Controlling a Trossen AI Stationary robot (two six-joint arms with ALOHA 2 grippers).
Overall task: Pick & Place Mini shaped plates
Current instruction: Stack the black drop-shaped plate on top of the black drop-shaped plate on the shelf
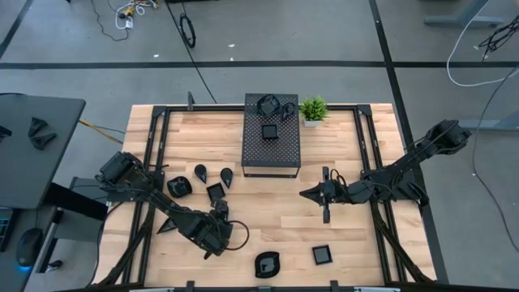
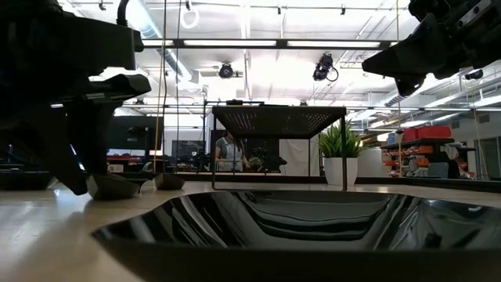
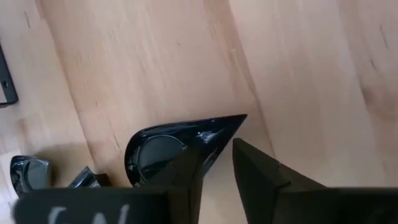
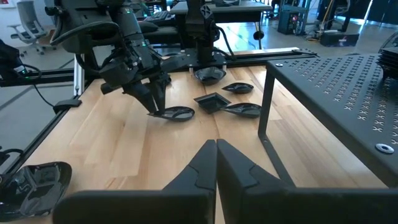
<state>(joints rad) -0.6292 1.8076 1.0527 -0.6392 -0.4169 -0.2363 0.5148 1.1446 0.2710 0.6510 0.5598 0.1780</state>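
Note:
Several small glossy black plates lie on the wooden table: a group (image 1: 215,192) at the centre left, and a rounded one (image 1: 266,264) and a square one (image 1: 322,255) near the front edge. A teardrop plate (image 3: 158,152) lies flat under my left gripper (image 3: 217,171), also seen as plate (image 4: 175,113) and gripper (image 4: 155,102). That gripper points steeply down with its fingers apart. One finger (image 3: 186,180) stands over the plate's hollow and the other (image 3: 261,177) outside its rim, over bare wood. My right gripper (image 4: 216,149) hovers shut and empty right of centre (image 1: 312,193). My left gripper straddles the teardrop plate's rim near its pointed end (image 3: 233,121), coming from above. One finger hides the spot where it meets the plate, so I cannot tell whether it touches. The plate rests flat on the table.
A black perforated box (image 1: 272,150) stands at the far centre with three plates on top (image 1: 268,131). A small green potted plant (image 1: 314,108) is beside it. Dark frame rails (image 1: 156,146) run along both sides of the table. Bare wood (image 1: 268,215) lies between the two grippers.

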